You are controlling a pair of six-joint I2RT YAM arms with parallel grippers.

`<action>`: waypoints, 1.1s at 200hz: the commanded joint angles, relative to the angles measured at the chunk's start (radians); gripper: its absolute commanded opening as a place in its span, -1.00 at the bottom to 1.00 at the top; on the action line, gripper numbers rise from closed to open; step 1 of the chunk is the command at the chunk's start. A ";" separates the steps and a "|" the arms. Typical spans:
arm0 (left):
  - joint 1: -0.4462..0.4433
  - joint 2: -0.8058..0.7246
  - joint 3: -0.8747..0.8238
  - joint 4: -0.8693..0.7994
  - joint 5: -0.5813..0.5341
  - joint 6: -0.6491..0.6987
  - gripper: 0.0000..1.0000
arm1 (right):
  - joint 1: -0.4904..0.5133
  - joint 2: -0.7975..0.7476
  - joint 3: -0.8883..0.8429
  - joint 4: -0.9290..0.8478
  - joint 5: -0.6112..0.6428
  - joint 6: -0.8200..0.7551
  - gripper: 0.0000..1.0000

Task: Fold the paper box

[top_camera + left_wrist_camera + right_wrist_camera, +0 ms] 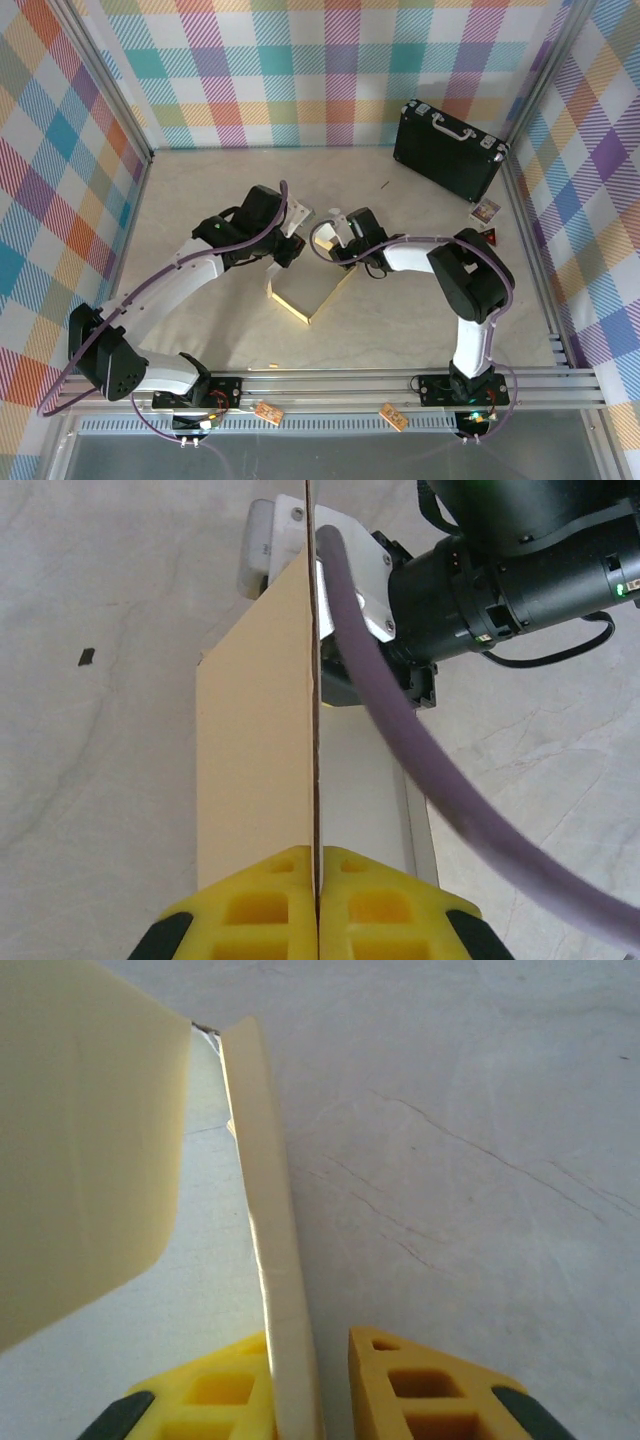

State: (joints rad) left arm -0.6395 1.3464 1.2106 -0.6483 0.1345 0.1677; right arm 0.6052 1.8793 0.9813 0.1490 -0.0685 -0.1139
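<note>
The left jaws are pinched flat on one upright tan wall of the single paper box [255, 740]. The right jaws straddle one pale flap, with a gap on one side. The box stands mid-counter [200, 190]; one black briefcase [450, 150] sits well apart.

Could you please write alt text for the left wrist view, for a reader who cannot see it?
The left gripper, with yellow fingers, is shut on an upright panel of the paper box, seen edge-on, tan on its left face and white on its right. Beyond it, the black wrist of the right arm and a purple cable cross above the table.
</note>
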 commanded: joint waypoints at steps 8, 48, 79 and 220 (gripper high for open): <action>-0.006 -0.029 -0.047 -0.043 0.031 0.032 -0.91 | -0.021 -0.043 -0.045 0.048 0.039 0.045 -0.60; -0.035 0.020 -0.062 -0.037 0.002 0.024 -0.97 | -0.024 -0.035 -0.041 0.041 0.020 0.093 -0.60; -0.066 0.055 -0.046 -0.068 -0.055 0.022 -0.98 | -0.028 -0.051 -0.052 0.049 0.003 0.124 -0.53; -0.091 0.051 -0.056 -0.060 -0.092 0.021 -1.00 | -0.114 -0.266 -0.214 0.045 -0.054 0.259 -0.04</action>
State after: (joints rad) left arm -0.7246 1.3865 1.1790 -0.5766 0.0803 0.1841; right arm 0.5190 1.6749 0.7956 0.1936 -0.1432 0.1017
